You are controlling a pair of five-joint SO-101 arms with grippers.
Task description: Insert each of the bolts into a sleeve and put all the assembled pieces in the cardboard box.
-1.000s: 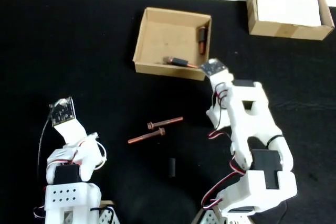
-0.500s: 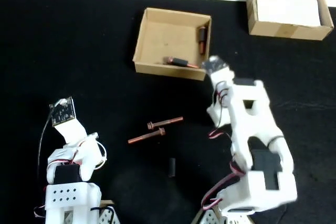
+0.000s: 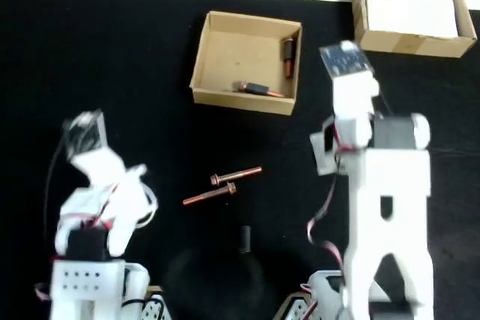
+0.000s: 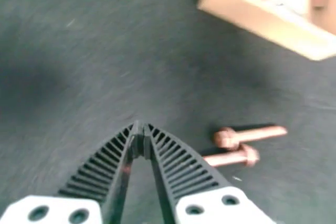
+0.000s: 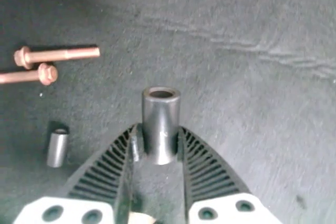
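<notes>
Nearest, we see our left gripper point(image 4: 140, 130) pinched closed on nothing and our right gripper point(image 5: 159, 132) clamping a black sleeve point(image 5: 161, 113). In the high view's lower centre lies a loose sleeve point(image 3: 244, 238). Mid-frame, two bolts point(image 3: 236, 175) lie side by side. Upper centre, the cardboard box point(image 3: 244, 100) holds two assembled pieces point(image 3: 256, 89).

Two copper-coloured bolts point(image 3: 236, 175) lie side by side, nearly touching, in the middle of the black cloth-covered table point(image 3: 112, 58). A short dark metal sleeve point(image 3: 245, 239) lies apart from them, nearer the arms. Bare cloth forms a strip between the bolts and the near wall of the open brown cardboard box point(image 3: 240, 100), and spreads wide on the left arm's side. The white right arm point(image 3: 386, 185) stands tall near the box's corner. The white left arm point(image 3: 97, 200) sits well apart from the bolts.
</notes>
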